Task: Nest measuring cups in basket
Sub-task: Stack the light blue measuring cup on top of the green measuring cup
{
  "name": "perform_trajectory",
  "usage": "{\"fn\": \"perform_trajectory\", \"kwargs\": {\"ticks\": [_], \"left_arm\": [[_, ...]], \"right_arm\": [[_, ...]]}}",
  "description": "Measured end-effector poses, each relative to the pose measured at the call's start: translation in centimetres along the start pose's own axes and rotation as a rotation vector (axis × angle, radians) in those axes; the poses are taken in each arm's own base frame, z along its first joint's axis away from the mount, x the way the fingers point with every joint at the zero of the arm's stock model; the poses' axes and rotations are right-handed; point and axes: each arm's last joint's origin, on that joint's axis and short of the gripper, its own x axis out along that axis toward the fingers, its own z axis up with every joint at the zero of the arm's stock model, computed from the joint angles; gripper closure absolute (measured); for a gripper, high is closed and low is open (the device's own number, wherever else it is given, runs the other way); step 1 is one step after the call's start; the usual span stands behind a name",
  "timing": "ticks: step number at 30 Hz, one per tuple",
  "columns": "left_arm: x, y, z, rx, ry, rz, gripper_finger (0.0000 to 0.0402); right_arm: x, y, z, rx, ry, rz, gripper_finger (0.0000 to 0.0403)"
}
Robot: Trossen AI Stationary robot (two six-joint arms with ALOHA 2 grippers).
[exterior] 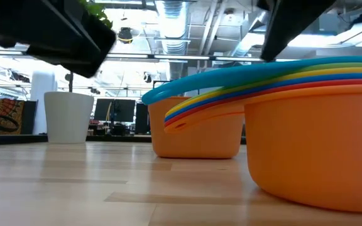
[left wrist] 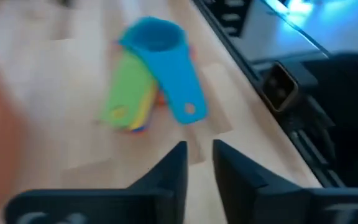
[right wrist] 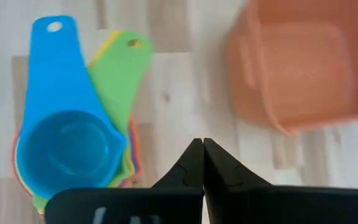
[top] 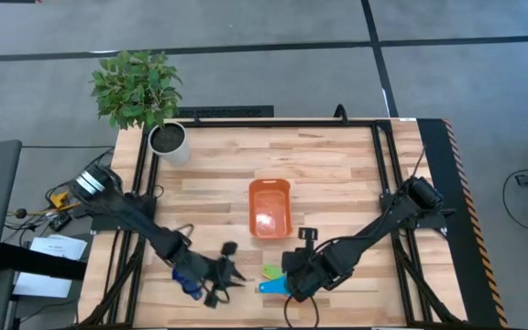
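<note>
A nested stack of measuring cups (top: 271, 278) sits on the wood near the table's near edge. The light blue cup is on top, and green, yellow, red and orange rims show below it (exterior: 307, 107) (right wrist: 73, 124) (left wrist: 154, 74). The orange cup's base rests on the table. The orange basket (top: 269, 211) (right wrist: 297, 68) (exterior: 197, 135) stands farther in, at the table's middle. My right gripper (top: 289, 275) (right wrist: 202, 149) is shut just beyond the stack, over bare wood. My left gripper (top: 230, 275) (left wrist: 199, 155) is narrowly open to the stack's left, holding nothing. Something dark blue (top: 189, 280) shows by the left wrist.
A white pot (top: 170, 142) (exterior: 68, 116) with a green plant stands at the table's far left corner. Black frame rails (top: 385, 156) run along the table's sides. Bare wood lies between the stack and the basket.
</note>
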Motion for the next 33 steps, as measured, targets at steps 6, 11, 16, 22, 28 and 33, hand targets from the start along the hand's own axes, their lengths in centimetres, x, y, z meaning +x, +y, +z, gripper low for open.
{"fn": "perform_trajectory", "kwargs": {"ticks": [6, 11, 16, 22, 28, 33], "left_arm": [[3.7, -1.1, 0.7, 0.136, 0.04, -0.151, 0.0396], [5.0, 0.1, 0.7, 0.133, 0.106, -0.264, 0.0398], [5.8, 1.1, 0.0, 0.116, 0.118, -0.277, 0.04], [5.9, 1.1, 0.6, 0.161, 0.059, -0.278, 0.0401], [6.0, 1.8, 0.6, 0.161, 0.063, -0.255, 0.0401], [6.1, 2.1, 0.6, 0.158, 0.068, -0.244, 0.0401]], "right_arm": [[-2.1, -1.3, -1.0, 0.153, -0.025, -0.148, 0.0394], [-3.2, -1.8, -1.2, 0.199, -0.059, -0.179, 0.0386], [-3.5, -2.0, -1.1, 0.207, -0.065, -0.17, 0.0389], [-3.5, -2.0, -1.1, 0.199, -0.062, -0.172, 0.0391], [-3.4, -2.0, -1.1, 0.192, -0.063, -0.172, 0.0384], [-3.5, -2.0, -1.1, 0.173, -0.061, -0.173, 0.0392]]}}
